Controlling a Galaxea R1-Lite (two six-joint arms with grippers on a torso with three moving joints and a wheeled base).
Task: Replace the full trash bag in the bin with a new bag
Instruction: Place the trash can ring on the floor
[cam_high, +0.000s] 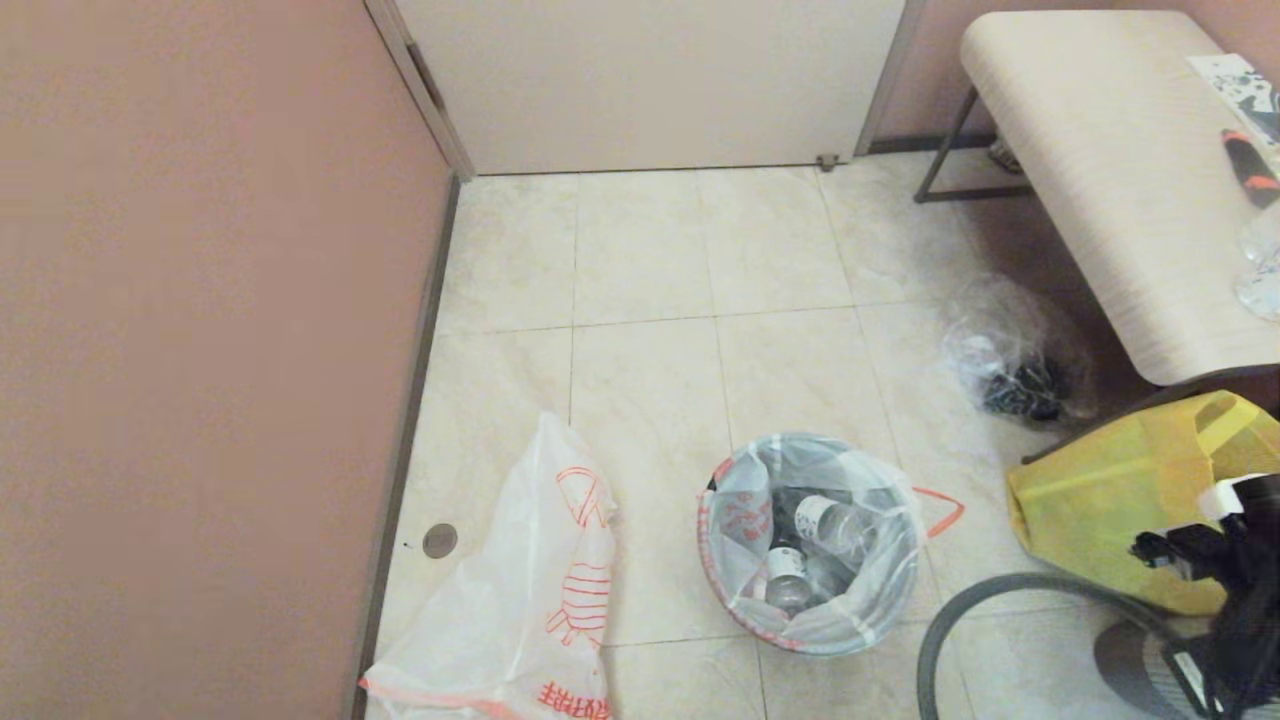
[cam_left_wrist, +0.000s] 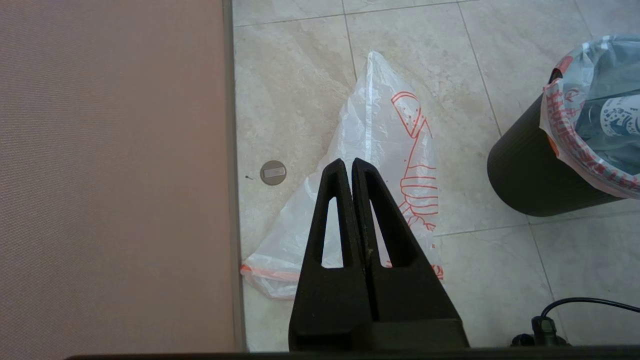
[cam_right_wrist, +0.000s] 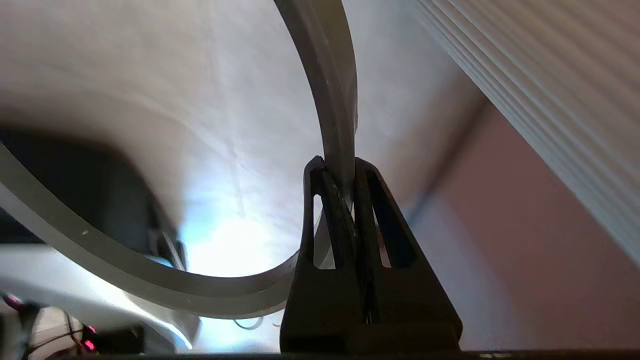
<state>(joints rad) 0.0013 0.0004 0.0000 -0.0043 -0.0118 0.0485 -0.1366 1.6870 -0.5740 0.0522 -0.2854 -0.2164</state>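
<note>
With the right gripper (cam_right_wrist: 340, 167) clenched on the ring (cam_right_wrist: 332, 100), set it aside on bare floor (cam_high: 650, 400) before lifting the full bag (cam_high: 810, 540) from the bin (cam_left_wrist: 530, 170); left gripper (cam_left_wrist: 348, 162) closed, empty, over the new bag (cam_left_wrist: 385, 130).

Home entryway — tiled floor (cam_high: 650, 400), door (cam_high: 650, 80), bench (cam_high: 1100, 170)

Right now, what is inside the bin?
The bin holds a printed translucent bag folded over its top, with clear bottles inside. Anything beneath the bottles is covered.

Thin glossy plastic new bag (cam_high: 530, 590); matt black plastic bin (cam_left_wrist: 525, 170).
</note>
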